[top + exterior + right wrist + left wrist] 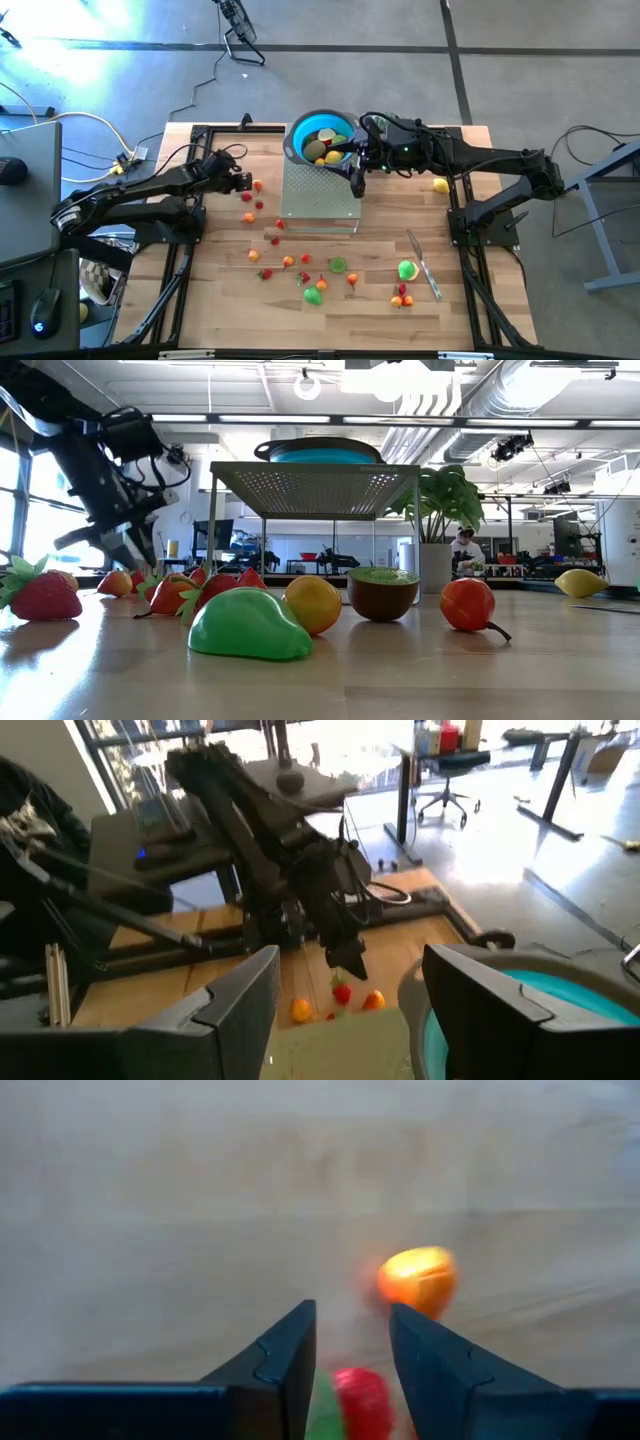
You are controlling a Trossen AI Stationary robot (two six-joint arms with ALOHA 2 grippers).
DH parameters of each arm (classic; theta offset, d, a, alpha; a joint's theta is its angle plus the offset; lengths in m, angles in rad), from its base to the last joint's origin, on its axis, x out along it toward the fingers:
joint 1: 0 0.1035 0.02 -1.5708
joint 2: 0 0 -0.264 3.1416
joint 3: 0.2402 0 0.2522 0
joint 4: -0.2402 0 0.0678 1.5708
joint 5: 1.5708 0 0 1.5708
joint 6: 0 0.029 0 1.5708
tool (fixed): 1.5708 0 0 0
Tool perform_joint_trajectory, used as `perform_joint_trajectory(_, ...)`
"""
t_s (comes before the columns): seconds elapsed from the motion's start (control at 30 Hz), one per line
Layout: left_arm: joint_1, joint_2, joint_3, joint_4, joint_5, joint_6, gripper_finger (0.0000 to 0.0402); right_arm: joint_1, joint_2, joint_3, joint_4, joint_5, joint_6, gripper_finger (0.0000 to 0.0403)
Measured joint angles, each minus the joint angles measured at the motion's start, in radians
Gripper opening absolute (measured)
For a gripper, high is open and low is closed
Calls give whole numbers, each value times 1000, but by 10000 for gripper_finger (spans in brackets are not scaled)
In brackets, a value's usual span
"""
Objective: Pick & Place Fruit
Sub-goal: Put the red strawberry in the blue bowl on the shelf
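light: bright, ceiling lamps (pixel 305 382) overhead
glare: floor beyond table (pixel 190 300)
blur: orange fruit (pixel 417 1278) soft in left wrist view

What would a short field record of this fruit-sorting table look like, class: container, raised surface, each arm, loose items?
container: blue bowl at the far middle of the table, several toy fruits inside
raised surface: perforated metal stand, the bowl on top
left gripper: low over the table, jaws apart over a strawberry, orange fruit just beyond
right gripper: beside the bowl, jaws open, empty
loose items: lemon, knife, green pear, halved kiwi
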Motion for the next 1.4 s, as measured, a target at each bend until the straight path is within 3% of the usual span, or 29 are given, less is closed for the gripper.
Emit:
perform_joint_trajectory(0.27, 0, -42, 32, -3, -1, 28, 127, -1, 0, 0, 168, 2, -28, 239)
perform_joint_trajectory(0.87, 0, -52, 33, 7, 144, 101, 127, 0, 0, 0, 140, -2, 4, 239)
perform_joint_trajectory(1.4, -1, -216, 33, -10, 200, 181, 127, 0, 0, 0, 132, -51, 29, 239)
